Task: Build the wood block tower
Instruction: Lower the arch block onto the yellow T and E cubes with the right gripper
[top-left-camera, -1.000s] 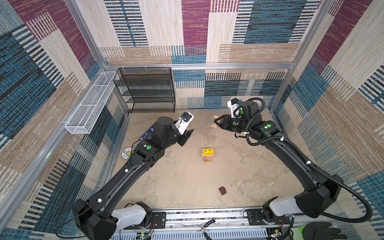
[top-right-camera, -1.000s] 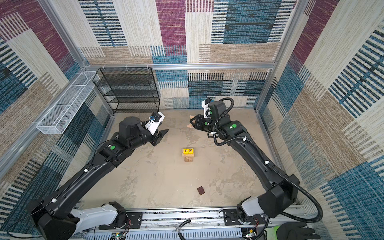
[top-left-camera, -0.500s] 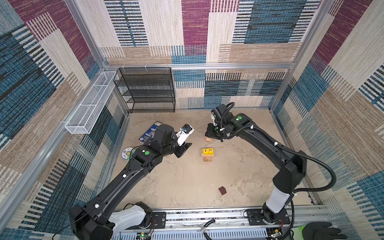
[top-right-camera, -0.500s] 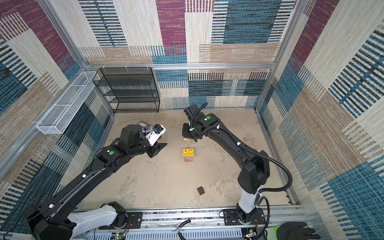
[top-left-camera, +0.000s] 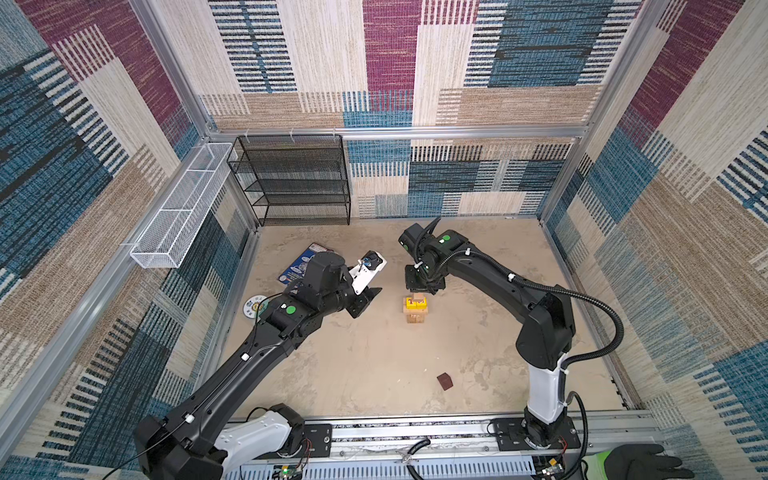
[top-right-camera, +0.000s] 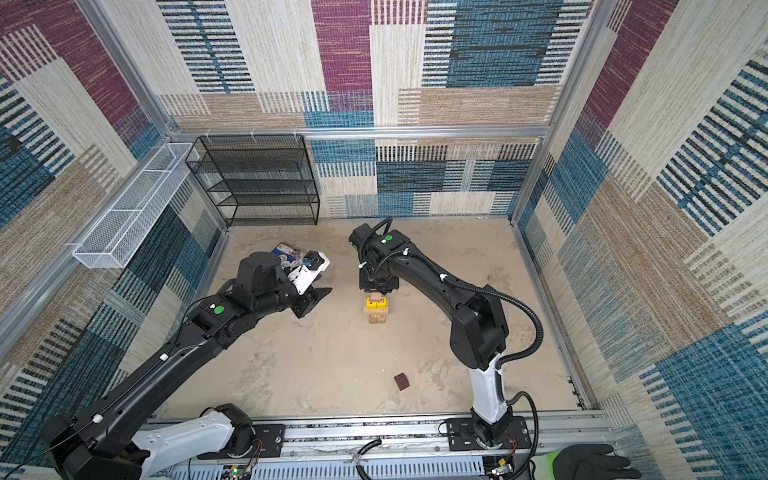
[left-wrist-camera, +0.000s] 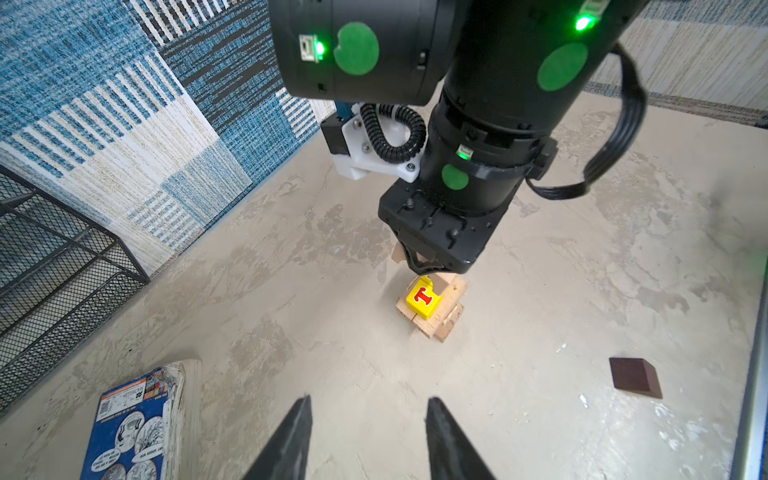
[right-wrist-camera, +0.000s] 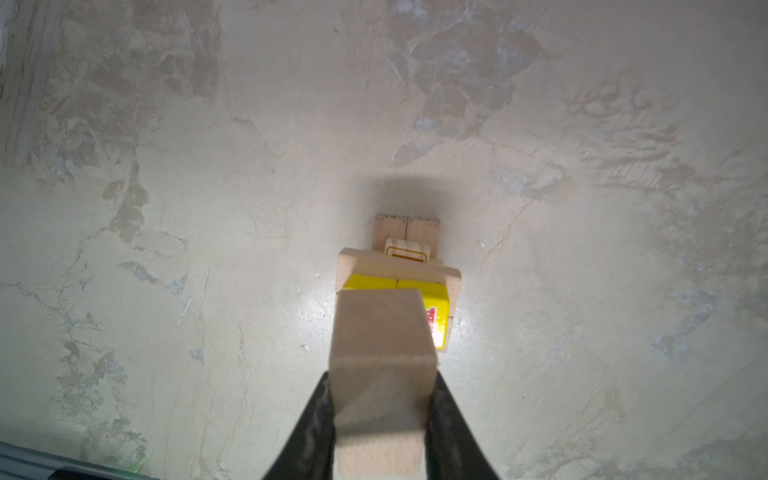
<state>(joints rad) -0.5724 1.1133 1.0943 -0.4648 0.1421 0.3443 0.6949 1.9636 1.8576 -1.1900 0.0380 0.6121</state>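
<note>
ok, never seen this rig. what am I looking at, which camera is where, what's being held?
Two robot arms are bolted to a rail at the edge of a table. The two wide pictures come from one camera pair overhead; the two close ones come from a camera on each wrist. On the table: a half-built block tower, a dark brown cube, a blue packet and a white disc. The right arm's fingers clamp a pale wood block right over the tower. The left arm's fingers stand open, empty, off to the side.
</note>
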